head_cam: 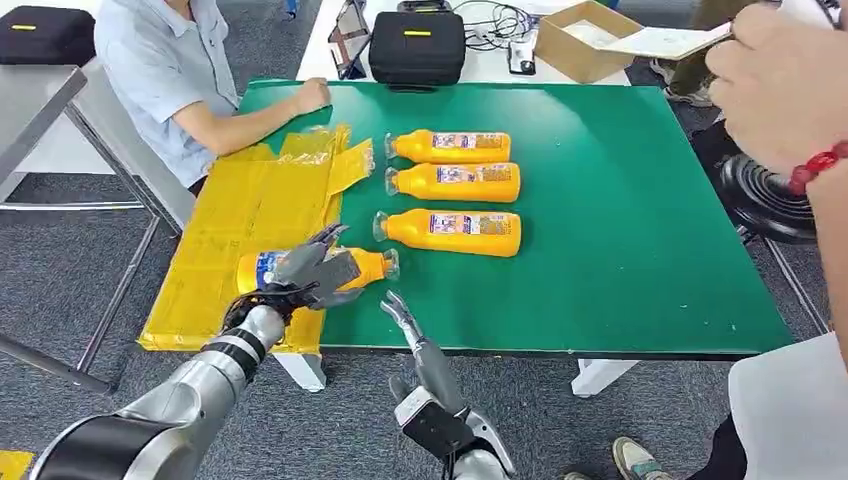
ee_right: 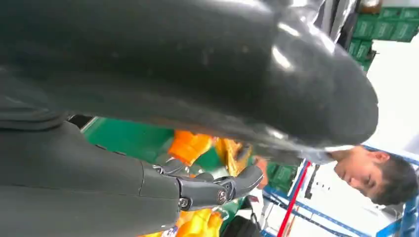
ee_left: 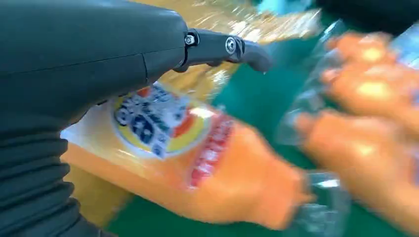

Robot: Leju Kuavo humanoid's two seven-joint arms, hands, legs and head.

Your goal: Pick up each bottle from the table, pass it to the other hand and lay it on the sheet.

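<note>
The left hand (head_cam: 308, 272) is seen reaching from seven o'clock, its fingers open above a glossy orange bottle (head_cam: 370, 266) lying across the crinkled yellow sheet (head_cam: 250, 215) edge. The right hand (head_cam: 404, 318) is held at six o'clock by the table (head_cam: 640, 220) rim, fingers extended and apart, holding nothing. Three bottles (head_cam: 450, 185) lie at twelve o'clock on smooth green.

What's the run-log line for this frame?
left robot hand: open, above bottle on sheet edge | right robot hand: open, empty | three bottles on table
</note>
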